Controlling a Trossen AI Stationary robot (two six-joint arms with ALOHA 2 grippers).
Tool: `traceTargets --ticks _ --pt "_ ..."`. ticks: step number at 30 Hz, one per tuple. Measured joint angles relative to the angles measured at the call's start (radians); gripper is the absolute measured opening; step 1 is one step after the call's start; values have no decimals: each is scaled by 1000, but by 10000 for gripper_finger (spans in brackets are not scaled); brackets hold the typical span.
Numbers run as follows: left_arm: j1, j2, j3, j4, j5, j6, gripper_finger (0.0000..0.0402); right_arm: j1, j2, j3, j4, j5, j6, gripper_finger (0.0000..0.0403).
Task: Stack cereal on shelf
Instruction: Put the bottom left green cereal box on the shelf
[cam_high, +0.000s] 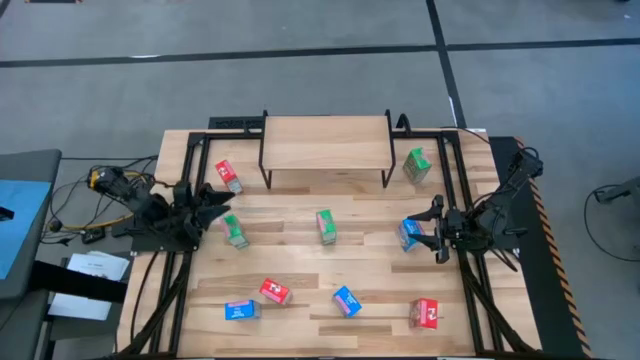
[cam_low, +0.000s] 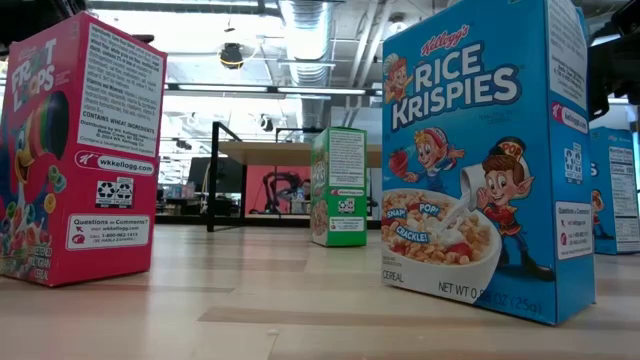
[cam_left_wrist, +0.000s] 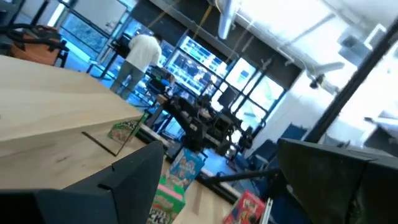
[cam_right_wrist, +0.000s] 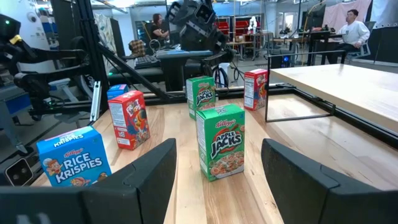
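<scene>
The shelf is a light wooden board on black legs at the table's far middle; nothing stands on it. Several cereal boxes stand upright on the table: green ones, red ones, blue ones. My left gripper is open at the left side, raised and tipped upward, just above the nearest green box. My right gripper is open at the right side and points level toward the left. It hangs over a blue box.
Black rails frame the table on both sides, and the arm bases sit on them. Cables and gear lie off the table's left edge. Bare tabletop lies in front of the shelf. People sit and stand in the room beyond.
</scene>
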Motion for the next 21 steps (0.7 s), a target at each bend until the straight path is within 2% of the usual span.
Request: traceTargets --ticks 6,9,14,21 --pt "0 64 119 -3 -41 16 303 0 0 0 0 0 0 261" --pt "0 113 198 -61 -65 31 302 0 0 0 0 0 0 261" --pt "0 218 366 -290 -162 -24 300 0 0 0 0 0 0 261" --pt "0 341 587 -652 -241 -251 300 0 0 0 0 0 0 261"
